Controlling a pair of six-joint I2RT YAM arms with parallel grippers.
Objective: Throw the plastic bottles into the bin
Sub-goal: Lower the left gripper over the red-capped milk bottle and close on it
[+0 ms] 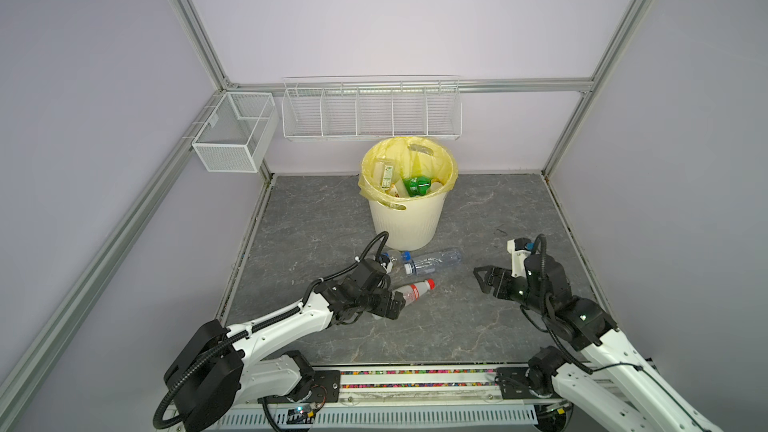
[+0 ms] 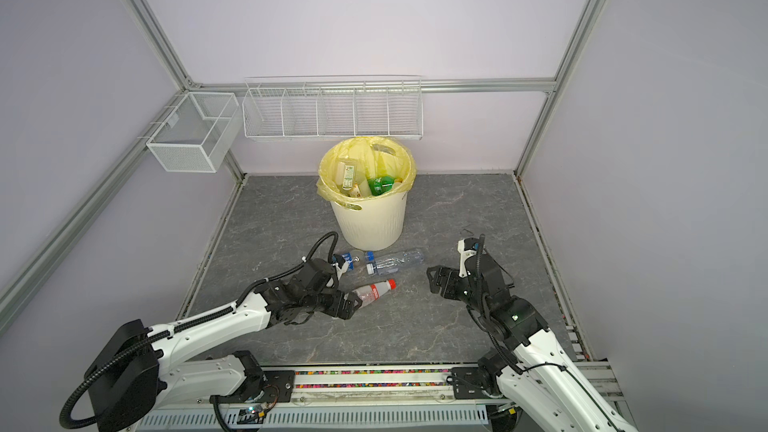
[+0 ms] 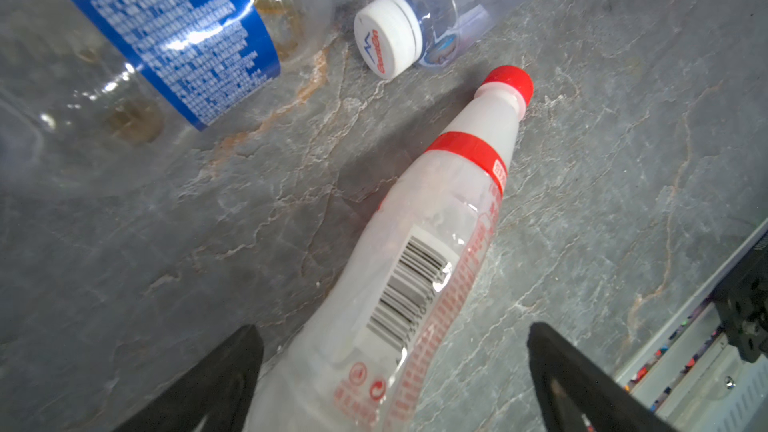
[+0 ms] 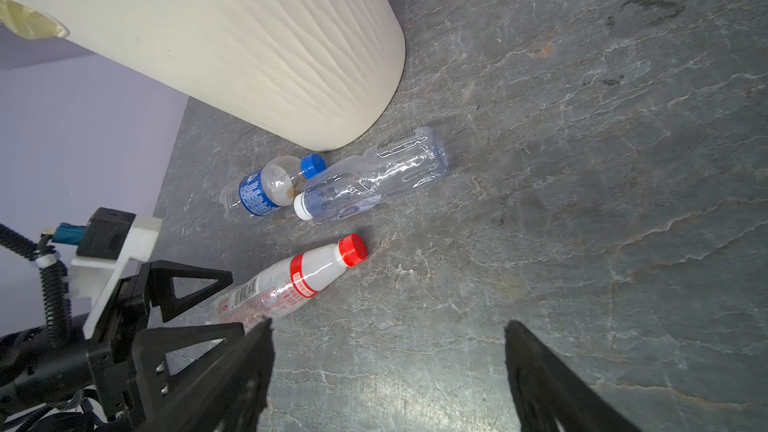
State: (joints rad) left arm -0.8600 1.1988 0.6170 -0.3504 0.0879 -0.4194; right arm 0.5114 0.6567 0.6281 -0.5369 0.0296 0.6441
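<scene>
Three plastic bottles lie on the grey floor in front of the bin (image 1: 405, 222) (image 2: 370, 222) (image 4: 249, 35). The red-capped bottle (image 1: 413, 290) (image 2: 374, 290) (image 3: 436, 243) (image 4: 286, 284) lies nearest me. My left gripper (image 1: 398, 305) (image 2: 352, 305) (image 3: 395, 330) is open and straddles its bottom end, with one finger close to it and the other apart. Behind it lie a blue-capped, blue-labelled bottle (image 2: 353, 259) (image 3: 166, 35) (image 4: 262, 191) and a clear white-capped bottle (image 1: 436, 261) (image 2: 395, 261) (image 4: 374, 180). My right gripper (image 1: 478, 280) (image 2: 430, 280) (image 4: 388, 326) is open and empty, to their right. Inside the yellow-lined bin is a green bottle (image 1: 417, 184) (image 2: 380, 184) among others.
Two white wire baskets hang on the walls, one at the back left (image 1: 235, 130) and a long divided one (image 1: 372, 112) just above and behind the bin. A rail (image 1: 415, 380) runs along the floor's front edge. Aluminium frame posts stand at the corners.
</scene>
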